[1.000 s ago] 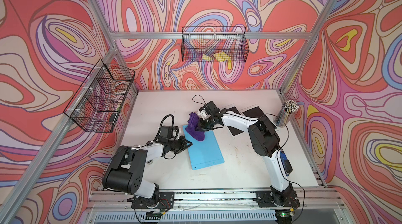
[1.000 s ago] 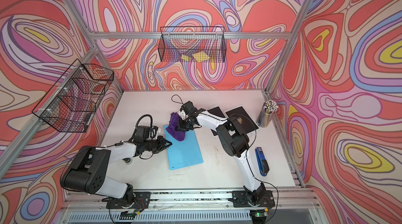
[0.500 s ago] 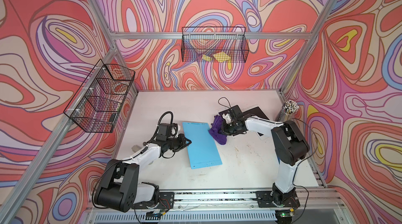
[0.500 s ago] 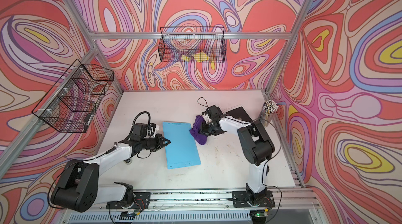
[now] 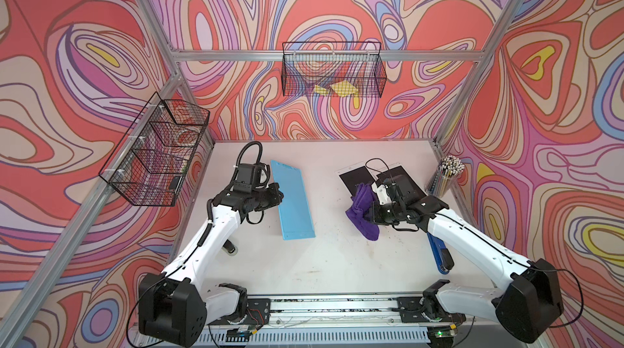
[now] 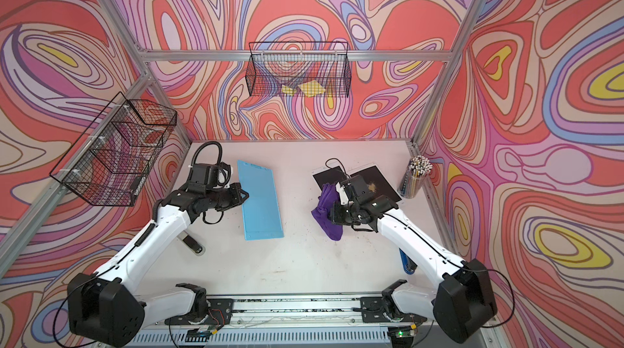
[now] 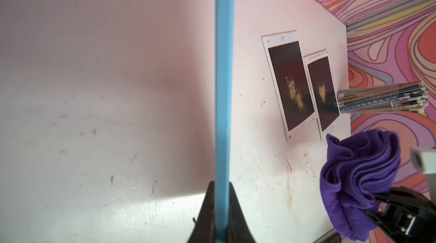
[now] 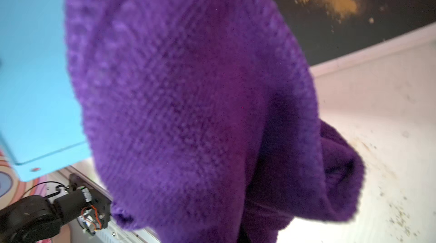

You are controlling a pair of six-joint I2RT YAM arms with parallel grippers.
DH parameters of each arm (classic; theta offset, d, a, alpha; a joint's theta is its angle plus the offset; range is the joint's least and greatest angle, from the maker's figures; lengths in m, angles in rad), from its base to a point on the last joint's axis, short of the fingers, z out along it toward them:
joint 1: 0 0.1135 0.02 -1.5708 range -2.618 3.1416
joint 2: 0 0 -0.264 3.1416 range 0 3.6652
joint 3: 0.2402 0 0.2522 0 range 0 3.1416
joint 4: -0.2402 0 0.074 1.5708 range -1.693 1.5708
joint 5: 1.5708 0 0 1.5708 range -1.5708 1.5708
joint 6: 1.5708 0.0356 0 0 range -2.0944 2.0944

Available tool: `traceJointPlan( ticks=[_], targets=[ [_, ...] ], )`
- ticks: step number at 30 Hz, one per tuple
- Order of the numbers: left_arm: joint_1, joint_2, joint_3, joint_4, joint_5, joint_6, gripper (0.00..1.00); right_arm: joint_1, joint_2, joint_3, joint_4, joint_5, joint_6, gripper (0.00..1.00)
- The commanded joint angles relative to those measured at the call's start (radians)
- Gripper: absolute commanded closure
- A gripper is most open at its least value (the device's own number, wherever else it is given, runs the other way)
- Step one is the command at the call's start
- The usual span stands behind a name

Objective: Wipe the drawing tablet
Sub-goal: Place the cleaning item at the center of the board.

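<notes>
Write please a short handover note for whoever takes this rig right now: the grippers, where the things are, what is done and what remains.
The left gripper is shut on the long edge of the blue tablet, left of the table's middle.
The right gripper is shut on the bunched purple cloth, clear of the blue tablet and close beside the two black tablets at the far right.
Done: the cloth is in hand, and the blue tablet's visible face looks clean.
Left: both black screens carry yellowish crumbs, so they probably need wiping. Specks also lie on the table.
</notes>
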Motion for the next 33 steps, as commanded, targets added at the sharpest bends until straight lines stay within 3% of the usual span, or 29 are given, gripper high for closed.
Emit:
traceJointPlan(
  ticks=[1,6,9,12,17,24,29,33],
  targets=[
    [-0.026,-0.026,0.055,-0.172,-0.126,0.089,1.00,0.064,-0.024,-0.058,-0.104,0.119,0.040,1.00],
    [-0.128,-0.021,0.162,-0.279,-0.294,0.166,1.00,0.197,0.013,-0.063,-0.169,0.252,0.079,1.00],
    [-0.181,0.019,0.239,-0.343,-0.389,0.198,1.00,0.245,0.021,-0.055,-0.178,0.276,0.094,0.87],
    [-0.202,0.067,0.316,-0.381,-0.484,0.244,1.00,0.260,-0.010,-0.029,-0.198,0.309,0.110,0.82],
    [-0.232,0.232,0.506,-0.474,-0.696,0.348,1.00,0.262,-0.051,0.014,-0.233,0.347,0.098,0.43],
    [-0.280,0.455,0.629,-0.448,-0.972,0.480,1.00,0.262,-0.113,0.018,-0.234,0.350,0.098,0.40],
    [-0.310,0.645,0.665,-0.350,-1.275,0.639,1.00,0.261,-0.178,0.009,-0.240,0.392,0.105,0.41],
    [-0.333,0.722,0.661,-0.209,-1.347,0.751,1.00,0.262,-0.228,-0.009,-0.243,0.411,0.130,0.41]
  ],
)
